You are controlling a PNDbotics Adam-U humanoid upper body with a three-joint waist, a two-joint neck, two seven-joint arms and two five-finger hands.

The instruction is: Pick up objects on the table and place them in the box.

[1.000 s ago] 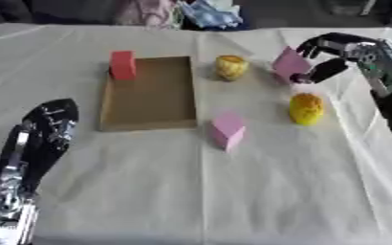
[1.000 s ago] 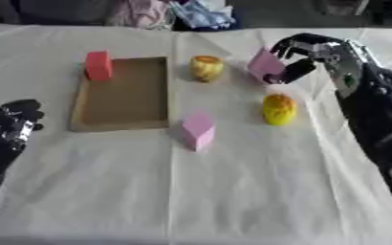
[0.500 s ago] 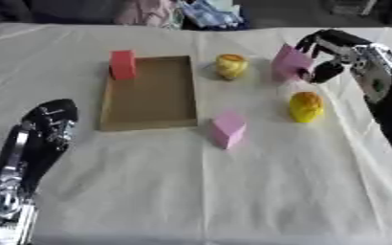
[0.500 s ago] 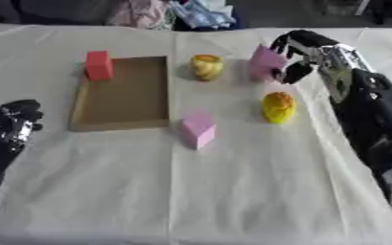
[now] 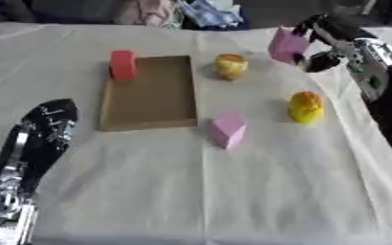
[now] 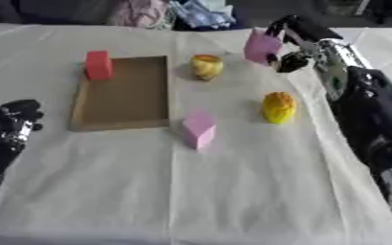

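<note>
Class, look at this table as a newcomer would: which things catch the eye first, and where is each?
The right hand at the far right grips a pink block. A flat brown box lies left of centre with a red block at its far left corner. The left hand rests open, lower left.

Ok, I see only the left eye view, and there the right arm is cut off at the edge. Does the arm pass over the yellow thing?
Observer: No. In the right eye view the right arm runs down the table's right side, with bare cloth between it and the yellow thing.
Operator: And lower down, is the arm close to the near pink block?
Observer: No. The right eye view shows the arm going on to the lower right corner, well to the right of the near pink block.
</note>
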